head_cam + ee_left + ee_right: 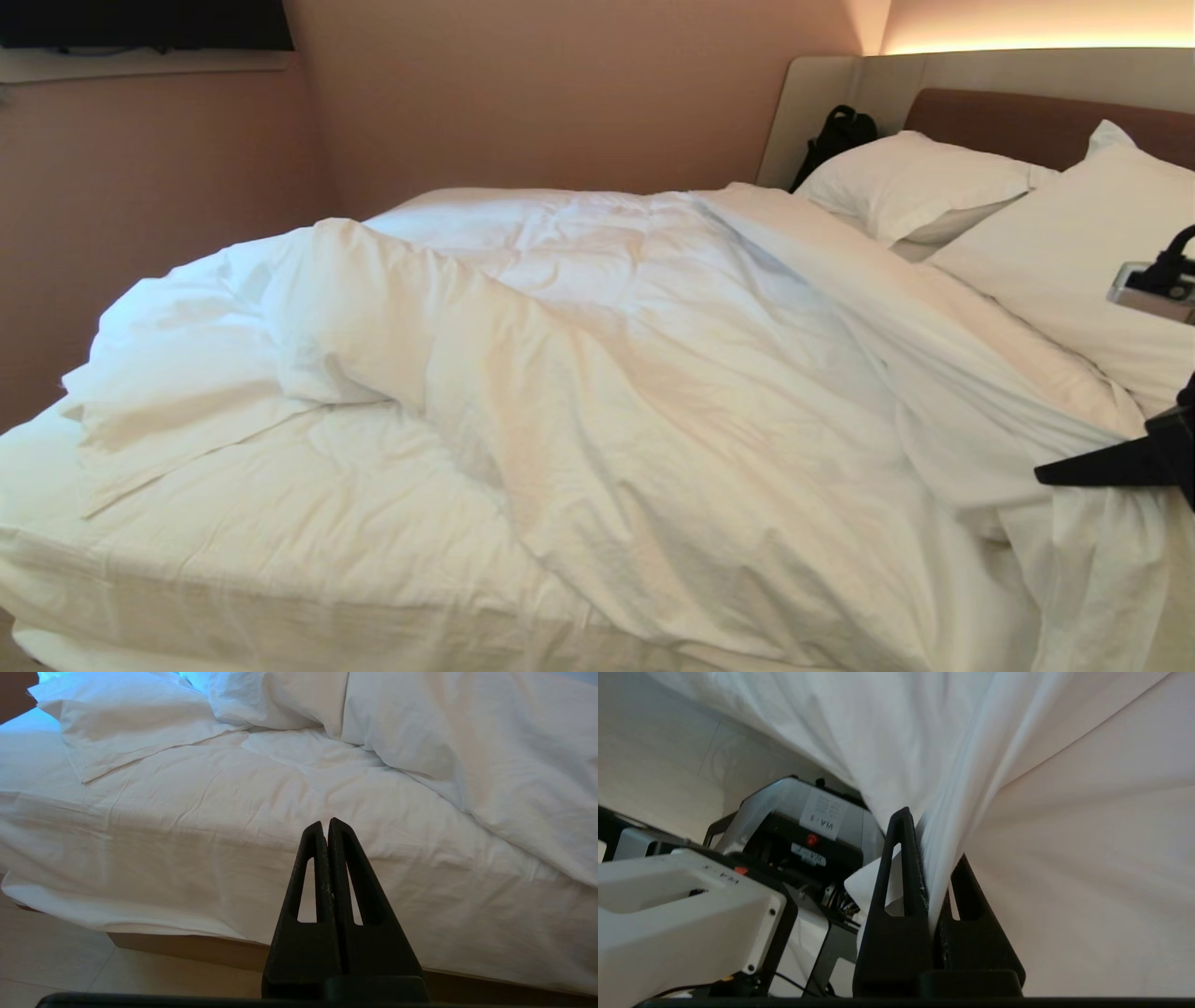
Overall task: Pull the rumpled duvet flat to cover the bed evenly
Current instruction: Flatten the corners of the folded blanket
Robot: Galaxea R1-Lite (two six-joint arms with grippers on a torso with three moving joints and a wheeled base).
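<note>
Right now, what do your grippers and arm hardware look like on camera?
Both the left gripper and the right gripper have matte black, tapered triangular fingers with slotted cut-outs. Beyond the right one sit white and silver-grey body panels with a printed label, red buttons and thin black cables.

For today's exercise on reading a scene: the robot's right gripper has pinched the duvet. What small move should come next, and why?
Probably draw the right gripper, shut on the duvet, a little further toward the bed's near edge. The cloth fans taut from its jaws, yet the duvet is heaped in folds mid-bed.
</note>
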